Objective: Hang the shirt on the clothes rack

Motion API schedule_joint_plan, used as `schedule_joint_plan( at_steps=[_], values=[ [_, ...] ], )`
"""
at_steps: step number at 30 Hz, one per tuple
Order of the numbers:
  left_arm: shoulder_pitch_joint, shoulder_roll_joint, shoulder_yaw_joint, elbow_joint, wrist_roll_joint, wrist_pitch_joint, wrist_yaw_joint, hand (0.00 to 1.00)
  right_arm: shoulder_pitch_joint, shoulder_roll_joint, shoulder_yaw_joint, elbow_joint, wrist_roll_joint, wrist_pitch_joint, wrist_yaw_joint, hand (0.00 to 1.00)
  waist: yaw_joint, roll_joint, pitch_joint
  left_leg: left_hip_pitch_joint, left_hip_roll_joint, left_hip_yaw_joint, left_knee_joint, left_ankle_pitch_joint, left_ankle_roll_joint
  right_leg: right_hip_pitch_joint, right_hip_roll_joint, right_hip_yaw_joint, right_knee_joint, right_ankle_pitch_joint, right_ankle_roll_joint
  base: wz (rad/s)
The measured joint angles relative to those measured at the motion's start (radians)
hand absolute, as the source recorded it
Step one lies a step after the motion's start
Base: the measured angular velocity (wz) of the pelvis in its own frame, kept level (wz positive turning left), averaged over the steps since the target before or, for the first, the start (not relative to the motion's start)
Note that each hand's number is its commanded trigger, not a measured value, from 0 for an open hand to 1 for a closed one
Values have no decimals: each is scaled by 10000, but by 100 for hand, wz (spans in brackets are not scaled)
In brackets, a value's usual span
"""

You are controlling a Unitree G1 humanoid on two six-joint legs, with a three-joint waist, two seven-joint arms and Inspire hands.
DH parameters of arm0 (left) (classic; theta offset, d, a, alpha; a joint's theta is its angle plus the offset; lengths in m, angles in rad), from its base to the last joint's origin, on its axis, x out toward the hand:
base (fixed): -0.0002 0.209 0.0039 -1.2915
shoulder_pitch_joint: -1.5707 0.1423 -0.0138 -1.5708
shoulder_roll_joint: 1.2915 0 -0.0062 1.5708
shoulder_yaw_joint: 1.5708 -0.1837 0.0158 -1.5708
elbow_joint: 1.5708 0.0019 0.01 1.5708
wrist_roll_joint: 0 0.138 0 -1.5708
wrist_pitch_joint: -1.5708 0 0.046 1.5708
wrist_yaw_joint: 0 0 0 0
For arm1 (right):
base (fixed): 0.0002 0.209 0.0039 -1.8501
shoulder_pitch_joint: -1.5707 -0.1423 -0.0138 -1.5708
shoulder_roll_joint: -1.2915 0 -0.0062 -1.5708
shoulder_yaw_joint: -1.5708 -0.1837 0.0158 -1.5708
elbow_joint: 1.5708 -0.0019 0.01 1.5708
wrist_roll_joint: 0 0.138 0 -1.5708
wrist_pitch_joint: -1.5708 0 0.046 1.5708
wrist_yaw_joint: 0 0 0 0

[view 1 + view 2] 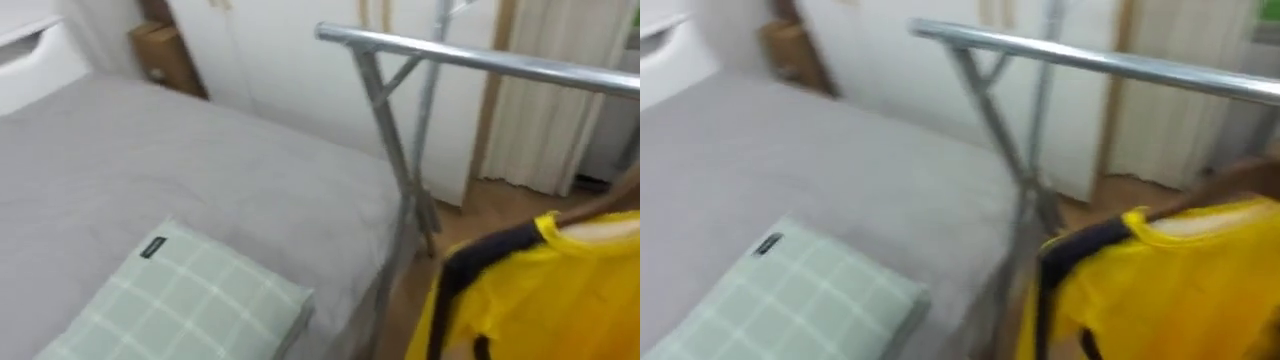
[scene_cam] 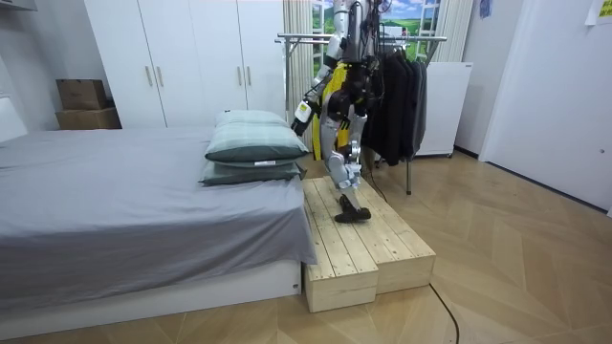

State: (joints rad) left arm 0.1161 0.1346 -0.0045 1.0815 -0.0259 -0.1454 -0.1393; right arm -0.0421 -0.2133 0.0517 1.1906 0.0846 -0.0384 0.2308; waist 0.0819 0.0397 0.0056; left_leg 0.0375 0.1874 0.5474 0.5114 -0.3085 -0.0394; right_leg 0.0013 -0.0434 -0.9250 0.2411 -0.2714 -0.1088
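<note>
Left eye view cuts the yellow shirt (image 1: 540, 290) off below the rail (image 1: 480, 58).

The yellow shirt (image 1: 540, 290) and checked pillow (image 1: 190, 300) run off the eye views' bottom edge, both blurred.

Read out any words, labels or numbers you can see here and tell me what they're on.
On the checked pillow, a dark label: too blurred to read.
On the cardboard box: no readable print.
On the yellow shirt: no lettering visible.
Nothing here is legible.
</note>
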Motion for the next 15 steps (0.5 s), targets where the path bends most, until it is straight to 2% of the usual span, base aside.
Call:
schedule_joint_plan(
  at_steps=[1,2,3,4,5,6,8,9,10,12,13,14,15],
  values=[
    [126,41,33,5,-6,181,3,0,0,-111,-1,-20,20,2,1,0,31,2,-6,162,-70,157,-531,-141,2,-70,-41,-494,130,-30,34,130],
    [186,95,40,8,-23,317,9,0,33,-137,-1,-1,91,4,-2,0,35,3,-8,275,-124,399,-1100,-274,-94,-175,-143,-740,383,-63,83,129],
    [187,103,41,15,-47,364,16,0,81,-146,-2,49,193,2,-9,0,34,20,-21,279,-173,451,-1333,-316,-77,-222,-218,-793,517,-83,120,122],
    [169,85,47,24,-53,376,25,0,150,-152,-17,161,448,31,-14,0,54,-70,-21,306,-368,425,-1907,-334,-37,-377,-421,-728,910,-112,172,107],
    [116,70,87,65,-42,380,30,0,224,-117,-58,184,750,68,-36,0,84,-191,-11,275,-536,305,-2338,-156,-174,-565,-768,-410,1409,-127,204,93],
    [110,74,136,71,-42,382,33,0,261,-99,-55,186,895,68,-38,0,79,-256,12,271,-604,213,-2474,-113,-111,-595,-920,-265,1595,-127,208,68],
    [107,83,405,288,-61,445,118,0,597,14,-56,213,1500,72,-114,0,55,-393,-55,363,-770,-177,-2528,-43,55,-476,-1274,114,1947,-59,315,52],
    [86,85,449,383,-72,457,174,0,717,46,-55,236,1502,81,-143,0,41,-425,-55,414,-798,-300,-2514,-49,109,-412,-1324,303,2020,-34,358,59],
    [105,87,615,475,-95,534,258,0,950,125,-56,273,1470,177,-267,0,-1,-464,-103,440,-800,-606,-2425,-86,206,-347,-1350,907,2153,85,546,72],
    [99,181,625,522,-240,616,440,0,1274,252,-67,322,1530,490,-489,0,-257,-476,-88,429,-822,-1352,-2334,-88,414,-379,-1288,2638,2494,390,1020,96],
    [85,208,625,582,-253,631,472,0,1305,282,-102,322,1553,544,-490,0,-310,-496,-85,414,-828,-1556,-2329,-79,444,-377,-1222,3089,2512,479,1128,90],
    [98,232,635,709,-331,647,505,0,1285,336,-181,313,1551,564,-520,0,-329,-509,-86,360,-839,-1916,-2282,-86,507,-358,-1064,3826,2511,671,1244,72],
    [112,234,645,777,-409,653,507,0,1271,346,-180,314,1569,564,-555,0,-347,-505,-88,309,-849,-2103,-2237,-96,541,-331,-1001,4132,2506,746,1307,101]
  ],
)
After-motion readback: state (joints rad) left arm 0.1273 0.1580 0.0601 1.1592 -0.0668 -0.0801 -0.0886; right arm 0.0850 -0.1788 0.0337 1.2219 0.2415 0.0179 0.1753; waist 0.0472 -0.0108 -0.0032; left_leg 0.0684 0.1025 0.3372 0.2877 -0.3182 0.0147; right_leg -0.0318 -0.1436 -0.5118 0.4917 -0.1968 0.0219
